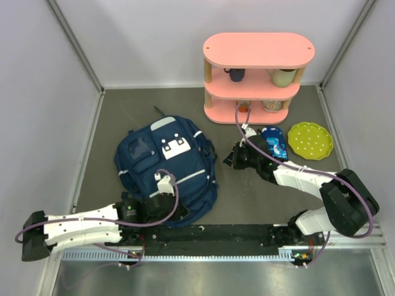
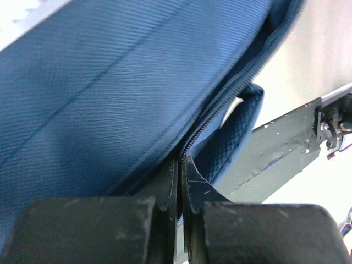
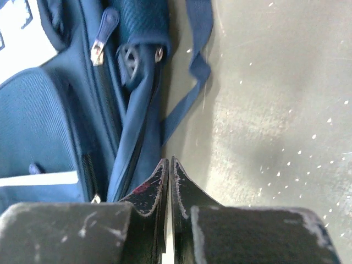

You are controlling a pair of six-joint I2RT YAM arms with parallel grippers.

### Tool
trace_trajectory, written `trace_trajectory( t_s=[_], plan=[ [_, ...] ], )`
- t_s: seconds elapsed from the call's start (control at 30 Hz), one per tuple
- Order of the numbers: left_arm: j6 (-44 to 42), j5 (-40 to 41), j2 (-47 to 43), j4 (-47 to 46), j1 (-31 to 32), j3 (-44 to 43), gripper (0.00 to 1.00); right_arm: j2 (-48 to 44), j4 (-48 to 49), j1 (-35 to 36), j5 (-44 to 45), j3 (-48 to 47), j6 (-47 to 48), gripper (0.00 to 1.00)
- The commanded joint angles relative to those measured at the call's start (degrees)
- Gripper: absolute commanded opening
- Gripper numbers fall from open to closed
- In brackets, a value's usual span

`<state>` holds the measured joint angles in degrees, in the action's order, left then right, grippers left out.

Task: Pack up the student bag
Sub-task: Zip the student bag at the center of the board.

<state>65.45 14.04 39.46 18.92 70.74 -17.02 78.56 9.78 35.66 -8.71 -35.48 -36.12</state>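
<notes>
- The student bag (image 1: 163, 172) lies flat on the worktop (image 1: 259, 203); the pink shelf (image 1: 259, 50) stands beyond its far-right corner.
- The left pincer (image 2: 180, 159) is together at the bag's near-edge zip seam.
- The right pincer (image 3: 168, 160) is together, empty, just right of the bag.

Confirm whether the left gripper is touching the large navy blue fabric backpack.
Touching: in the left wrist view the left gripper, shut, meets the backpack at its zipper seam.

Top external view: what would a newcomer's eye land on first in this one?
The navy student bag lying flat at the middle-left of the table dominates, with the pink shelf bright behind it to the right. The left gripper is shut at the zipper seam on the bag's near edge. The right gripper, also shut, sits just off the bag's right side.
</notes>
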Motion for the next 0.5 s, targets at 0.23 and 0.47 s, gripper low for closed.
trace_trajectory(
  t_s=[0.23, 0.47],
  plan=[
    [0.1, 10.4, -4.3, 17.8, 1.2, -7.8, 0.41, -6.5, 8.3, -0.2, -9.4, 5.1, 2.1, 0.22],
    [-12.4, 7.9, 7.9, 8.2, 1.3, -17.9, 0.54, -14.1, 8.6, 1.8, -20.7, 11.9, 6.0, 0.49]
  ],
)
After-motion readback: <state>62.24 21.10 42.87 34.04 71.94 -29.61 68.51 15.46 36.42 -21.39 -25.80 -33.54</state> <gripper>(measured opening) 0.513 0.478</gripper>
